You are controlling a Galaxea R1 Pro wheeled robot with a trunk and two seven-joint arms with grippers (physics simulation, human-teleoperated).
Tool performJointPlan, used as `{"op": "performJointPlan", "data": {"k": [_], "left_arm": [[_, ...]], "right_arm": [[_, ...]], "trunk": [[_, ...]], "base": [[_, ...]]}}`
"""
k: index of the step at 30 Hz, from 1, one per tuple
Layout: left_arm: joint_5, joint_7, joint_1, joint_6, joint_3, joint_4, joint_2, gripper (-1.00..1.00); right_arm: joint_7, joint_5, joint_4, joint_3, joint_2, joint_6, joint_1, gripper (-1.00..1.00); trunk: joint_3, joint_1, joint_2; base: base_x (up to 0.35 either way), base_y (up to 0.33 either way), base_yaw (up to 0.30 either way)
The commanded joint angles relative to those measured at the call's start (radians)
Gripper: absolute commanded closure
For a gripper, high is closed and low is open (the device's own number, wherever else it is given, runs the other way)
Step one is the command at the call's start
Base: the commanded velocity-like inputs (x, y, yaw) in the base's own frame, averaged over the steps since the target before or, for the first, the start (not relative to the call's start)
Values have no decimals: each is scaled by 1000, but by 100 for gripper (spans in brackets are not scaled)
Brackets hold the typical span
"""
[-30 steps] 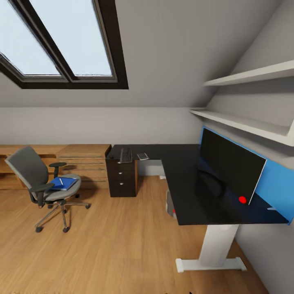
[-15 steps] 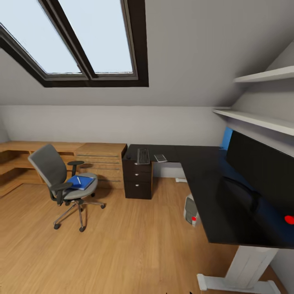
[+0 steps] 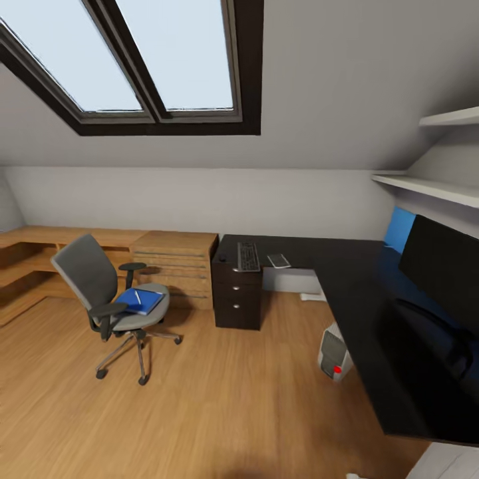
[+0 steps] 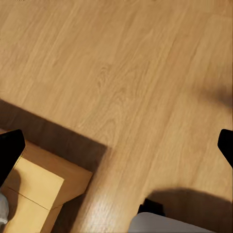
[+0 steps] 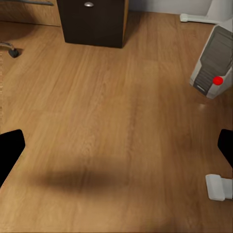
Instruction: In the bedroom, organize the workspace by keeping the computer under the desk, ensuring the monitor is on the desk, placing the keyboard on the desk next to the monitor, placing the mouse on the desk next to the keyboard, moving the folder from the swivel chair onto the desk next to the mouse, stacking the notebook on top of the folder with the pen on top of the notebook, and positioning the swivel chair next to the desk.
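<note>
The swivel chair (image 3: 110, 303) stands on the wood floor at about 9 o'clock in the head view, well apart from the black desk (image 3: 346, 279), which runs from the centre out to 4 o'clock. On the chair seat lies the blue folder (image 3: 143, 303), with a thin pale pen (image 3: 137, 297) on top of it. The keyboard (image 3: 248, 256) and a small flat grey item (image 3: 279, 261) just beside it lie on the desk's far wing above the drawer unit (image 3: 237, 298). The monitor (image 3: 444, 273) stands on the near wing at 3 o'clock, and the computer (image 3: 332, 352) sits on the floor under the desk edge.

Both claws hang over bare floor, holding nothing. In each wrist view the dark fingertips sit at opposite edges of the frame, so the left gripper (image 4: 116, 145) and the right gripper (image 5: 116, 145) are spread wide.

The step in hand looks like the approach. It is best to roll toward the chair's open front, keeping clear of its wheeled base, and stop with the seat within easy reach of one arm, so the pen and folder can be lifted without nudging the chair away.
</note>
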Motion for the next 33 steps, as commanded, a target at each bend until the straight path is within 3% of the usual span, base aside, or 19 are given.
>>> {"op": "performJointPlan", "data": {"k": [1, 19, 33], "left_arm": [[2, 2, 0, -2, -1, -1, 0, -100], [5, 2, 0, -16, 2, 18, 5, -100], [5, 2, 0, -19, 1, 18, 3, -100]], "right_arm": [[-10, -1, 1, 8, -1, -1, -1, -100], [-11, -1, 1, 6, -1, -3, -2, -100], [-11, -3, 5, 9, 4, -52, -2, -100]], "trunk": [[-3, 1, -1], [-20, 1, -1], [-21, 1, -1]], "base": [[312, 163, 71], [323, 71, 46], [332, 7, -251]]}}
